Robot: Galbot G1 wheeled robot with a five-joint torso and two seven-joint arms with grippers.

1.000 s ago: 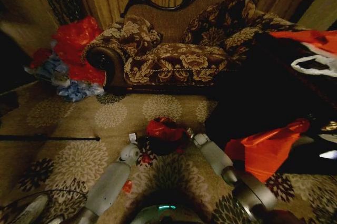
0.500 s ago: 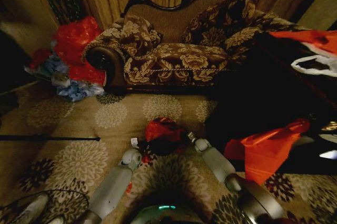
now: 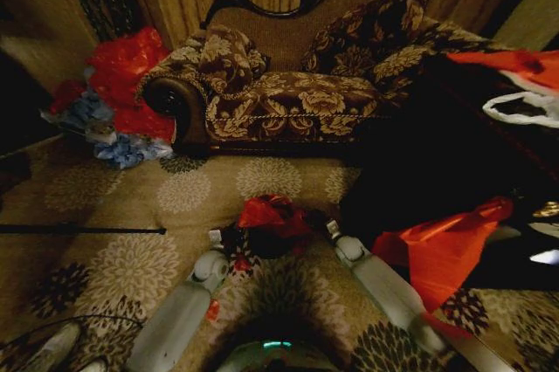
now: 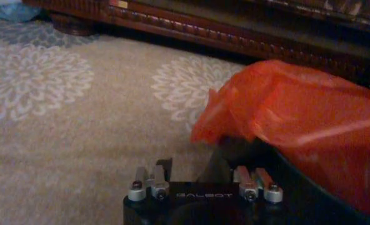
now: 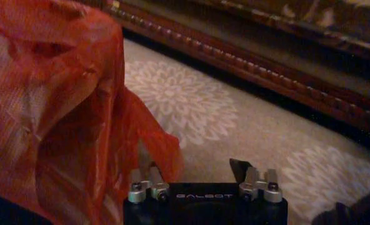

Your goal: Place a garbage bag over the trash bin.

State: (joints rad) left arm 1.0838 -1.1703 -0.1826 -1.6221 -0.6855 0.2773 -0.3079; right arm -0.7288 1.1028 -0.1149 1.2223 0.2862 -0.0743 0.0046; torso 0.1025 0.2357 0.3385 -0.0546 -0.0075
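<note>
The trash bin (image 3: 269, 244) is a small black cylinder standing on the patterned carpet just in front of me. The red garbage bag (image 3: 272, 213) lies crumpled over its top and far side. My left gripper (image 3: 218, 237) is low at the bin's left. In the left wrist view it (image 4: 188, 161) is open, with carpet showing between its fingers and the bag's (image 4: 297, 122) hem just beyond one fingertip. My right gripper (image 3: 325, 225) is at the bin's right. It (image 5: 194, 166) is open too, and the bag's (image 5: 54, 103) loose edge hangs beside one finger.
A carved sofa (image 3: 297, 84) stands behind the bin. A heap of red and blue bags (image 3: 118, 93) lies at its left end. A larger orange-red bag (image 3: 445, 250) sits close at the right against dark furniture. A thin black rod (image 3: 79, 230) lies on the carpet at left.
The right arm has risen a little and its gripper has edged right, away from the bag. The left gripper has shifted slightly left. The bag's crumpled top has changed shape a little.
</note>
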